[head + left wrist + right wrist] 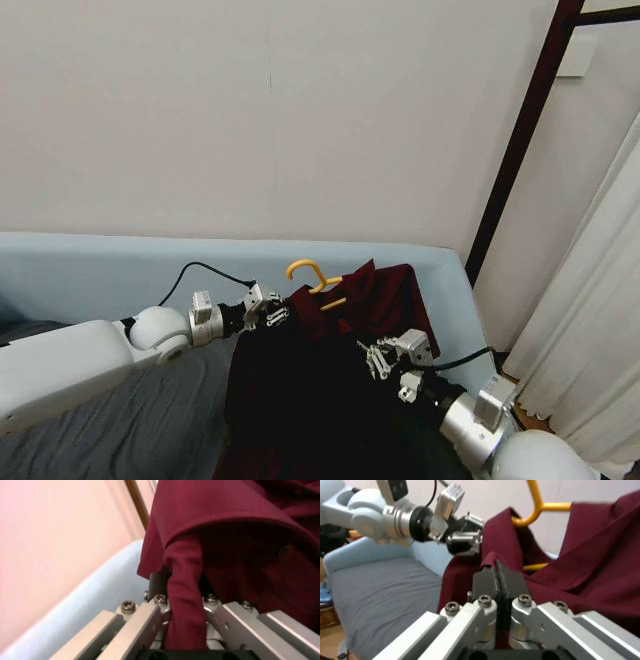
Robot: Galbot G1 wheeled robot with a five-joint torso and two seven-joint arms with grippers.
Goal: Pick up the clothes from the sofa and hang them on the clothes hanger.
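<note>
Left claw (274, 316) and right claw (373, 358) each clamped on shirt (300, 390), right grip seemingly thin; uneven pull could slide it off hanger (306, 268).

You see the dark red garment (300, 390) draped over a yellow hanger (304, 264), hanging above the sofa (100, 265) seat. The hanger's hook points up.

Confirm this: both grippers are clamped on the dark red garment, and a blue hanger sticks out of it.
Wrong on one point: the hanger is yellow, not blue, as the right wrist view shows. The left gripper and right gripper are both clamped on the dark red garment, and the hanger sticks out of it.
</note>
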